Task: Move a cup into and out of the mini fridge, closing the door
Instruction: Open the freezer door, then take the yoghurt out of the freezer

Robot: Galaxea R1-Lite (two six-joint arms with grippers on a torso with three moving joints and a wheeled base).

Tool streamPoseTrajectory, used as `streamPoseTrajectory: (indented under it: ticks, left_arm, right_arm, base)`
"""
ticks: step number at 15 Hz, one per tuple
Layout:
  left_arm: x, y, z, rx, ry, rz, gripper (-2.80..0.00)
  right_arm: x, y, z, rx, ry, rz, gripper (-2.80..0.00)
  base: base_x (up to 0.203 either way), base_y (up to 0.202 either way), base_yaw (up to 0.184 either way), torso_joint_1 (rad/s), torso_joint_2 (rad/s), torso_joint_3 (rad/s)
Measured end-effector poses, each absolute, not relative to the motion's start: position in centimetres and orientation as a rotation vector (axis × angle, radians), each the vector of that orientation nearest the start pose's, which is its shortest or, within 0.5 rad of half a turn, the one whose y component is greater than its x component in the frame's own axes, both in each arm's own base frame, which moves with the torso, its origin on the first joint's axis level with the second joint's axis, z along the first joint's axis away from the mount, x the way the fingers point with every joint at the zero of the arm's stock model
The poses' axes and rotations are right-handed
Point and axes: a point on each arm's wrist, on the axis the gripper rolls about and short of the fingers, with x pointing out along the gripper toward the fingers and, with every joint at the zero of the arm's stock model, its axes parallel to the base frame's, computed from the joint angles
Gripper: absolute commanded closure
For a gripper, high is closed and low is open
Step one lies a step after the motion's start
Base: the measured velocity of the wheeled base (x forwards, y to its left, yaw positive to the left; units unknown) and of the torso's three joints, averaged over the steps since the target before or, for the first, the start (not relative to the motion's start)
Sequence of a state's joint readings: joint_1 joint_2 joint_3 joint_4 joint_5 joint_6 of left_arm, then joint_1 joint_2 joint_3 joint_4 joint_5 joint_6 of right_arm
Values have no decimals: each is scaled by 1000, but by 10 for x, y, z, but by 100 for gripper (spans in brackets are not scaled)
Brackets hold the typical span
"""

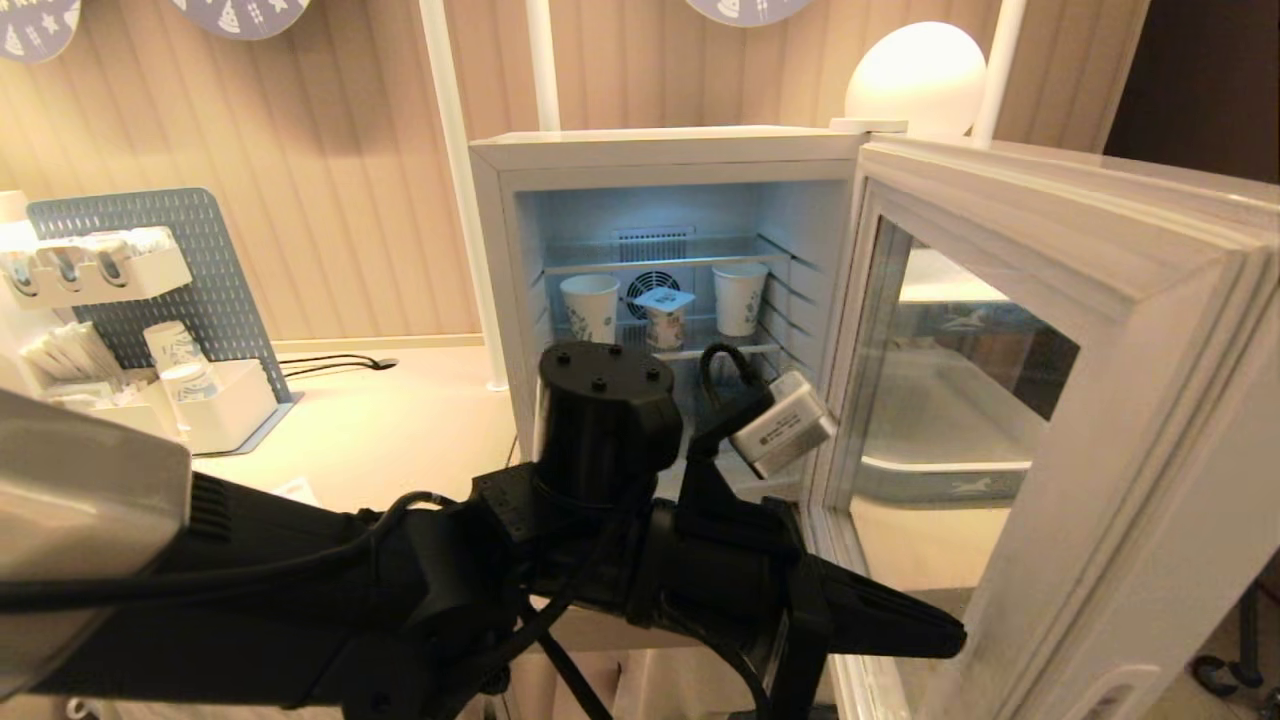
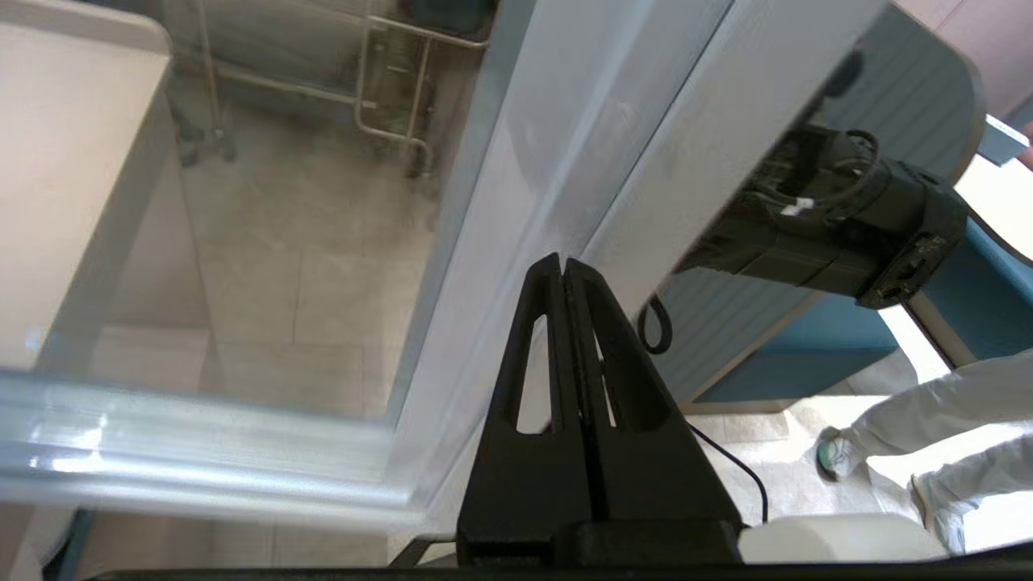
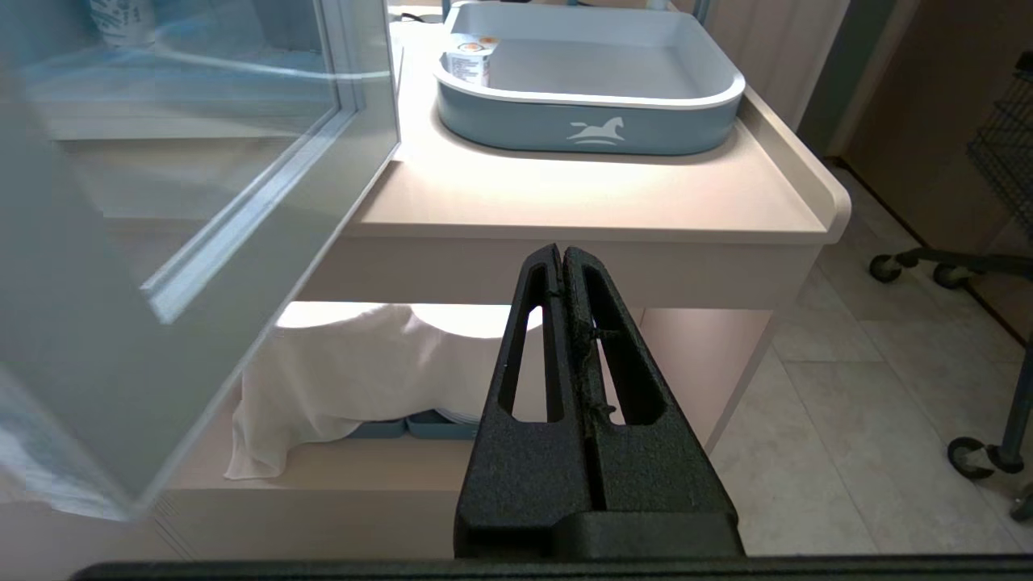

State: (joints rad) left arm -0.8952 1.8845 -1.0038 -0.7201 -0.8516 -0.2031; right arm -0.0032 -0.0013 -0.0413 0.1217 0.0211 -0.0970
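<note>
— Two paper cups (image 1: 590,305) stand on the fridge's wire shelf (image 1: 700,350), and what sits between them?

— The cup (image 1: 665,315), the small white tub with a square foil lid. It stands upright on that shelf inside the mini fridge (image 1: 660,150), just beside the left paper cup and short of the right one (image 1: 740,297).

— And the left gripper (image 2: 562,266)?

— Its arm crosses the front of the open fridge, low in the head view. The black fingers (image 2: 537,379) are pressed together with nothing between them, tip against the white inner frame of the door (image 1: 1050,400).

— The door itself?

— Swung wide open to the right.

— The right gripper (image 3: 562,254)?

— Fingers pressed together too, empty, hanging beside the bench (image 3: 613,202) below a grey-blue tray (image 3: 589,129) that holds another small tub (image 3: 468,66).
</note>
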Motion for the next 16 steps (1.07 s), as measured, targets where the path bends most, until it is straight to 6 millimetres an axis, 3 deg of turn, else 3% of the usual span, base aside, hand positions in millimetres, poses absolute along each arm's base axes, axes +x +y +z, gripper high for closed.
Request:
streamPoseTrajectory:
  ticks: [4,8,10,12,14,16]
  left_arm:
    - [208,-285,184,-133,411,-1525,0]
    - [221,-260,205,-83,404,-995,0]
    - [235,-225,223,-57,360,-602,0]
    - [234,-177,245,-45,293,-251,0]
    - [211,-135,267,-48,237,-40,0]
    - [175,-95,286,-56,212,73,0]
  right_arm:
    - [-26,1,74,-96,79,22,0]
    - [-26,1,74,-95,79,21,0]
    - [-26,1,74,-95,78,22,0]
    - [-26,1,74,-95,79,21,0]
    - [-26,1,74,-95,79,21,0]
    - [-26,1,74,-94,79,21,0]
  base:
    - [0,0,0,0,0,0]
    - [0,0,0,0,0,0]
    - [0,0,0,0,0,0]
    - [0,0,0,0,0,0]
    - [0,0,0,0,0,0]
    - [0,0,0,0,0,0]
